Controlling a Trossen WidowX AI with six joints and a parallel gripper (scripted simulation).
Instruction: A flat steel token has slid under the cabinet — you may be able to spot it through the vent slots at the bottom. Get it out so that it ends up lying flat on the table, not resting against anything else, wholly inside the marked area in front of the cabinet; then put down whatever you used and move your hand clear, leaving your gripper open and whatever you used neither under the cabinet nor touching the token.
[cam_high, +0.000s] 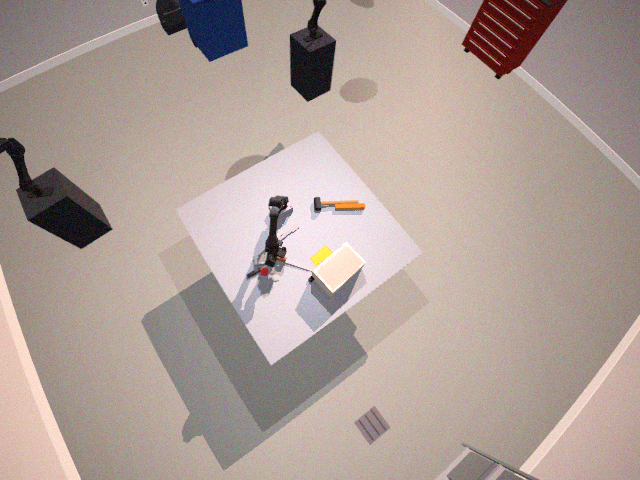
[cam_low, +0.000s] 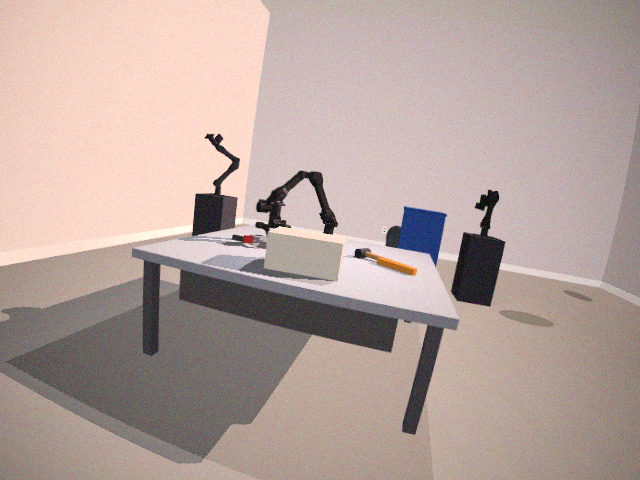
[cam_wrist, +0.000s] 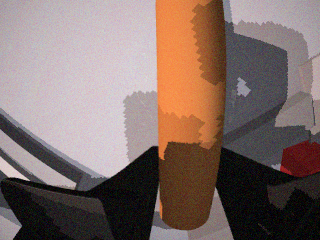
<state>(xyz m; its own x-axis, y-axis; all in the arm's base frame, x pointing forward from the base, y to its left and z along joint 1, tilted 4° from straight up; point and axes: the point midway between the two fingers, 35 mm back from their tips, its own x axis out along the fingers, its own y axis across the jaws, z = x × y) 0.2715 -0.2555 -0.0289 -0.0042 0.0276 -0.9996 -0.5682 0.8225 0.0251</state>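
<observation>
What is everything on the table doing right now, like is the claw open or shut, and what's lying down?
Claw: shut on the orange handle.
Orange handle: held, with a thin rod stretching toward the cabinet.
Cabinet: standing on the table.
Hammer: lying on its side.
Yellow patch: flat, beside the cabinet.
</observation>
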